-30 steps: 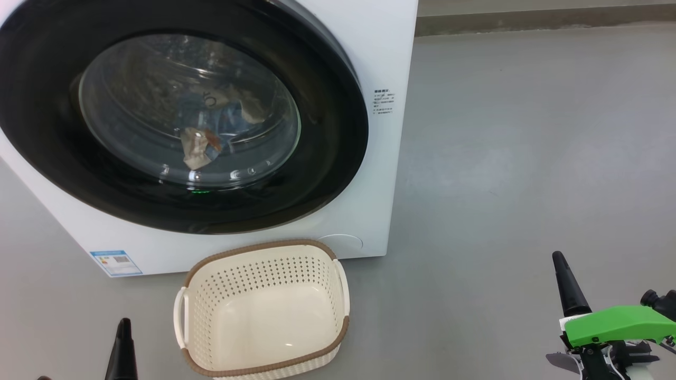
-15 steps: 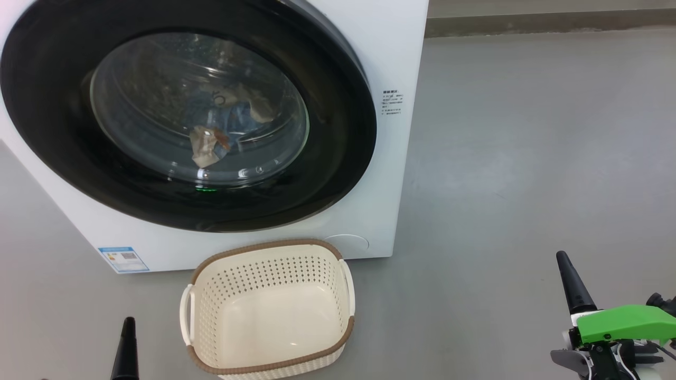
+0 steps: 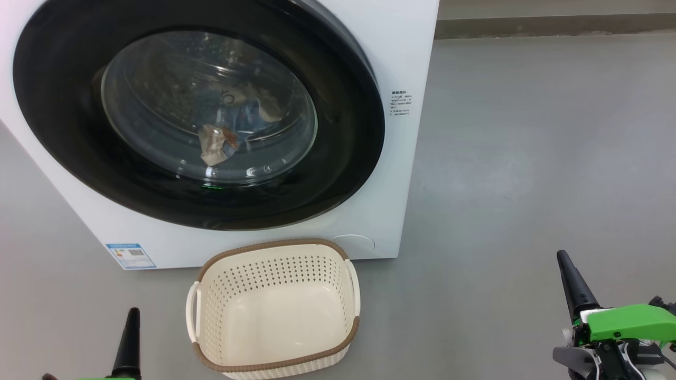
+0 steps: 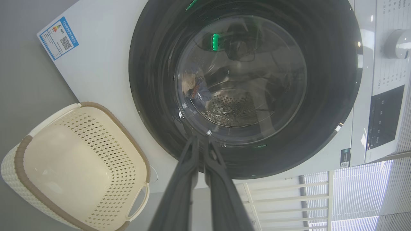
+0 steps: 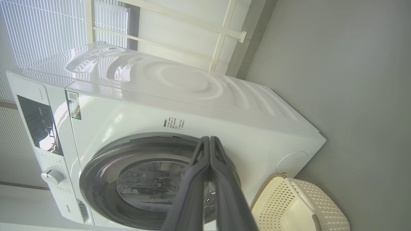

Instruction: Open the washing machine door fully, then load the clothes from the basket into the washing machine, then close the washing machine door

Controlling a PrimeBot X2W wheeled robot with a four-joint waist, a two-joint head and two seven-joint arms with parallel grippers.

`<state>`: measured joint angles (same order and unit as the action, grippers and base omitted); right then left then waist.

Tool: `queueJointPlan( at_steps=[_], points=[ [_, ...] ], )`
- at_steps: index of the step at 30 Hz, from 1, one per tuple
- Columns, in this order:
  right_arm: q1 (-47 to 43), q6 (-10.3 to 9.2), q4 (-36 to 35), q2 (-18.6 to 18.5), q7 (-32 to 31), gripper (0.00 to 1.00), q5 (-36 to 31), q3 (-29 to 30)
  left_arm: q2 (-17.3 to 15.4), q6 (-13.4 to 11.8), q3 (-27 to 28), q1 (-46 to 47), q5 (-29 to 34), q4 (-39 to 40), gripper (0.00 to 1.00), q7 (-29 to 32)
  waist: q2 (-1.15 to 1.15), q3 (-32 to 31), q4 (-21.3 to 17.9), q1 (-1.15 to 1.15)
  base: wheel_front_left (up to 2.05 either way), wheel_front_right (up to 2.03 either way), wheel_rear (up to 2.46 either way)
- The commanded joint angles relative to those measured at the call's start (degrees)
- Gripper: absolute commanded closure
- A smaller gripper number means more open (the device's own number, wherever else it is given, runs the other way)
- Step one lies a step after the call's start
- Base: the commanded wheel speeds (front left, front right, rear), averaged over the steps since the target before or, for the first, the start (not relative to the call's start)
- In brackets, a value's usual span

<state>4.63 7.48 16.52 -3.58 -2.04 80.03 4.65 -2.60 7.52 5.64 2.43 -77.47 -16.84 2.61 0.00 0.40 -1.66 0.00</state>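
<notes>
The white washing machine [image 3: 385, 47] fills the upper left of the head view, and its black-rimmed door [image 3: 343, 158] lies flush against the front. Through the glass, the clothes [image 3: 222, 142] lie in the drum as blue and cream fabric. On the floor in front stands the cream basket [image 3: 274, 364] with a brown rim, with nothing inside. My left gripper [image 3: 132, 316] is shut at the lower left, well short of the basket. At the lower right my right gripper [image 3: 564, 258] is shut too, far from the machine. The wrist views show each gripper [image 4: 200, 141] [image 5: 208, 138] with fingers pressed together, holding nothing.
Grey floor [image 3: 528, 158] spreads to the right of the machine up to a wall base [image 3: 554, 24]. A blue-and-white sticker [image 3: 130, 255] marks the machine's lower front. The control panel and a knob [image 4: 396, 43] sit on the machine's top strip. Slatted blinds [image 4: 353, 192] stand behind.
The whole head view has shifted right, so the camera has moved. Both grippers stay shut and hold their places at the bottom corners.
</notes>
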Motion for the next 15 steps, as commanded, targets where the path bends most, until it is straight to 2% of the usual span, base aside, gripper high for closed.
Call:
queueJointPlan(
  at_steps=[1, 15],
  points=[
    [1.5, 0.04, -1.8, -0.3, -0.5, 1.0, 1.8, -0.3, -0.7, 0.0, 1.2, 2.6, -1.4, 2.0, 1.0, 0.4, 0.0, 0.0, 0.1, 0.0, 0.0, 0.0, 0.0],
    [1.5, 0.02, -2.3, 0.2, -2.9, 1.0, 8.9, 0.8, -0.4, 0.0, 1.0, 3.4, -10.2, 2.5, 1.0, 2.7, 0.0, -0.2, 1.1, 0.0, 0.0, 0.0, 0.0]
  ],
)
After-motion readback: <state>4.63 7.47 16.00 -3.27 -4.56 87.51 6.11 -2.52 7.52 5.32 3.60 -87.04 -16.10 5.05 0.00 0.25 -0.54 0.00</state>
